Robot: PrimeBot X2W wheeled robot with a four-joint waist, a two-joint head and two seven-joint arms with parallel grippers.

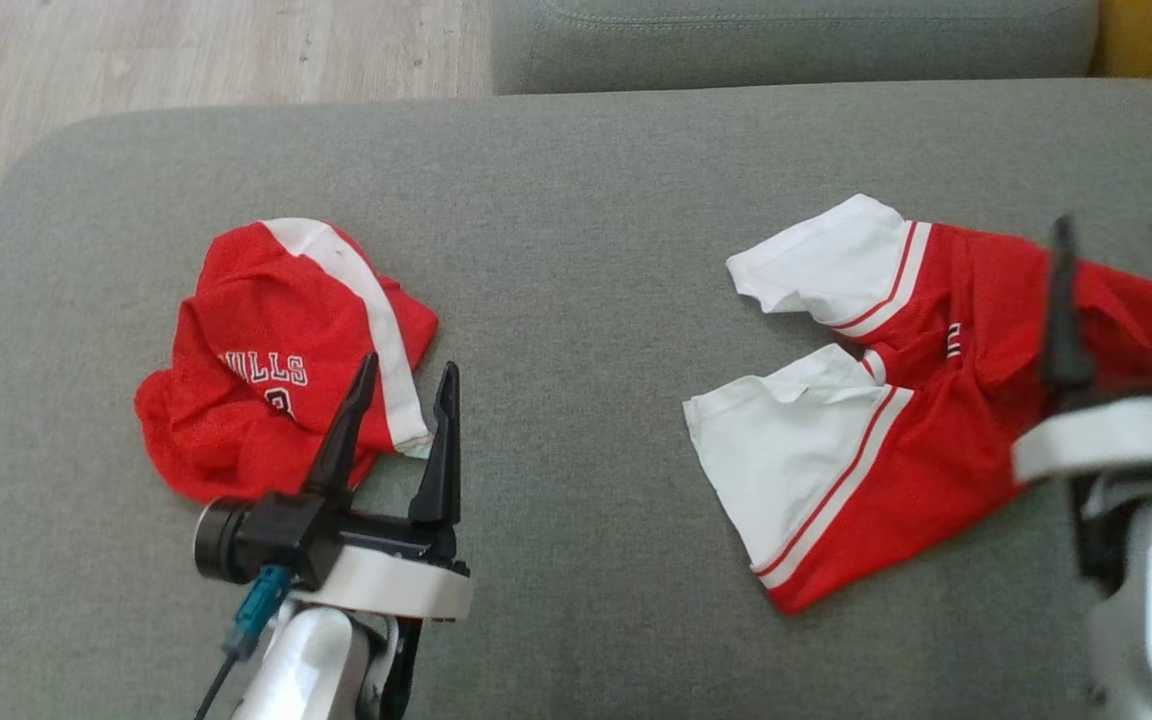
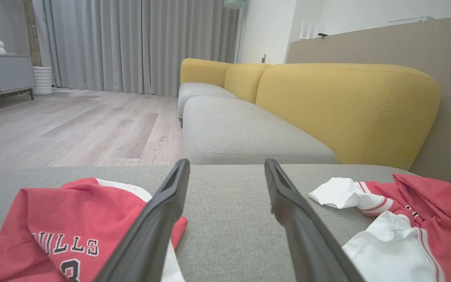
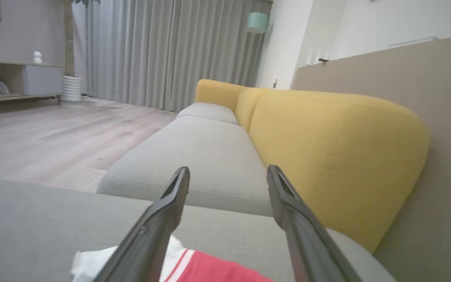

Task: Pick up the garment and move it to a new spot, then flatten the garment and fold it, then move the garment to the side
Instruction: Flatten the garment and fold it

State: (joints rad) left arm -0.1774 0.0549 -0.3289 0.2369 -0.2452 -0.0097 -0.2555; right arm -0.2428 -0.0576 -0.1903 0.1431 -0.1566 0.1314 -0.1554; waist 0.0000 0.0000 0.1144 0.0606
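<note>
On one grey seat [image 1: 576, 200], two garments, well apart: one crumpled red jersey [image 1: 266, 360] at left, one red-and-white shirt [image 1: 886, 430] at right. Two pincers, both spread wide and empty: left pincer [image 1: 411, 363] over jersey's near edge, right pincer [image 1: 1116, 216] over shirt's red end.

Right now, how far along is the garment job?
Nothing looks done: the red jersey lies crumpled and the red and white shirt lies spread but unfolded on the grey cushion. Nothing is in hand: the left gripper is open by the jersey, the right gripper open over the shirt. Left: pick up, flatten, fold, move aside.
</note>
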